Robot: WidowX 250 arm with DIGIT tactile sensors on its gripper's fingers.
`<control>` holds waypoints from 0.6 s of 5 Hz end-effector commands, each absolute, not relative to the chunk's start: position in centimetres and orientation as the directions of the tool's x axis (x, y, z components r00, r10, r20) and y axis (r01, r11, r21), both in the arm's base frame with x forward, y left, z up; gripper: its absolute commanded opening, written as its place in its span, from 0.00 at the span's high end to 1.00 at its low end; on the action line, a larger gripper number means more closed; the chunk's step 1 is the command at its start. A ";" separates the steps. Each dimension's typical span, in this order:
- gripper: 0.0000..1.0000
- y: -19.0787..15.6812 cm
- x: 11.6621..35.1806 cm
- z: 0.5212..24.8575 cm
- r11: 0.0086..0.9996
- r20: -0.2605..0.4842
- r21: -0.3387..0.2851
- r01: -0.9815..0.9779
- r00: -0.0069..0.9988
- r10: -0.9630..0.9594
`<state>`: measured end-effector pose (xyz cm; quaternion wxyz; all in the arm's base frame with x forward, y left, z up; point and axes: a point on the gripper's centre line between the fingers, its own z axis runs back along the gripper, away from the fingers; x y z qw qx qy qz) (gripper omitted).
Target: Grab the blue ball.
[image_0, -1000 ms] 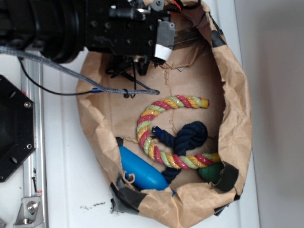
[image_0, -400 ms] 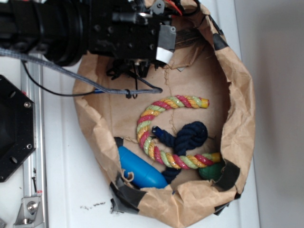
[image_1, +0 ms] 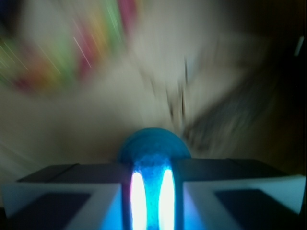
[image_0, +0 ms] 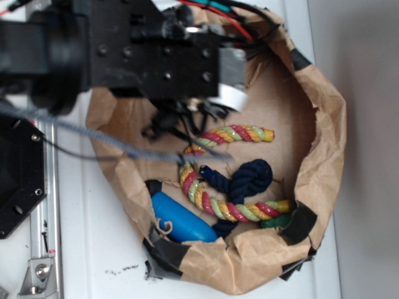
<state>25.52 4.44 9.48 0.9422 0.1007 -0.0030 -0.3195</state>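
We see the small teal-blue dimpled rubbery ball (image_1: 153,146) sitting right between the jaws in the wrist view, both pads close against its sides, so we read the black gripper (image_1: 152,191) as clenched on the ball. The exterior view hides the ball under the arm, over the upper left part of the crumpled brown paper bag (image_0: 327,156).

Risks, as we judge them: the wrist view is heavily smeared, so the arm seems to be moving fast, and a round rubbery ball held mostly at its sides could squirt out forward. The grey braided cable (image_0: 112,144) crosses just by the multicoloured rope ring toy (image_0: 212,187) and could snag it.

Around: the dark navy rope knot (image_0: 246,177) lies inside the ring's curve near the bag's middle. The bright blue cylinder-shaped toy (image_0: 181,221) lies by the bag's lower left wall, a possible lookalike. A green object (image_0: 274,221) peeks out by the lower right wall, too hidden to identify. The bag's raised walls crowd any exit path.
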 end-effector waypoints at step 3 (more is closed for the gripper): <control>1.00 0.7 27.1 14.2 0.836 0.095 0.054 0.547 0.830 -0.549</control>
